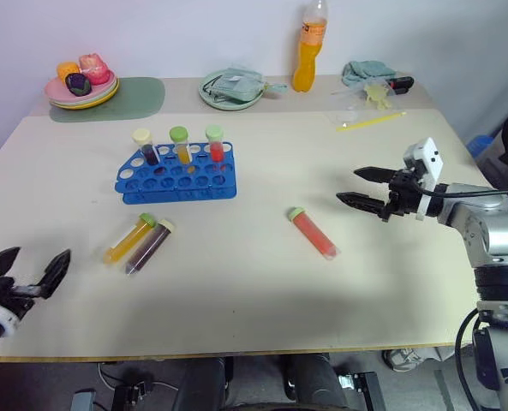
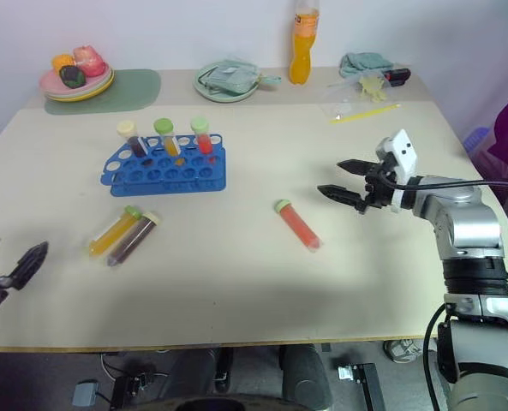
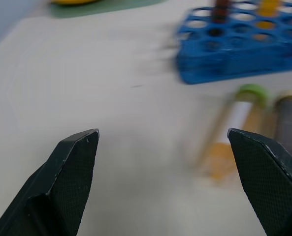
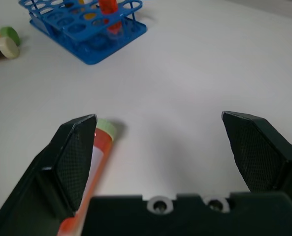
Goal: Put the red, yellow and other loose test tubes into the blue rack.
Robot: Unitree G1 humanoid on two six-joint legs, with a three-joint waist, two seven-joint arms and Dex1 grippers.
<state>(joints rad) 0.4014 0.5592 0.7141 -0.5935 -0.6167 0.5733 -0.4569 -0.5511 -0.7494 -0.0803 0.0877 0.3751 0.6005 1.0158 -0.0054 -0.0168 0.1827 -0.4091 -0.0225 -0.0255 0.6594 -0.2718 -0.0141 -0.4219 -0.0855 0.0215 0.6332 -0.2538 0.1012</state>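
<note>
Lying labelled, red tube (image 1: 313,233) sits near right gripper (image 1: 346,187); both jaws apart.

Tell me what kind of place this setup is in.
Probably a robot test or training room rather than a real lab: a plain table against a bare wall, holding a blue rack of capped tubes alongside toy food on plates and an orange drink bottle.
</note>
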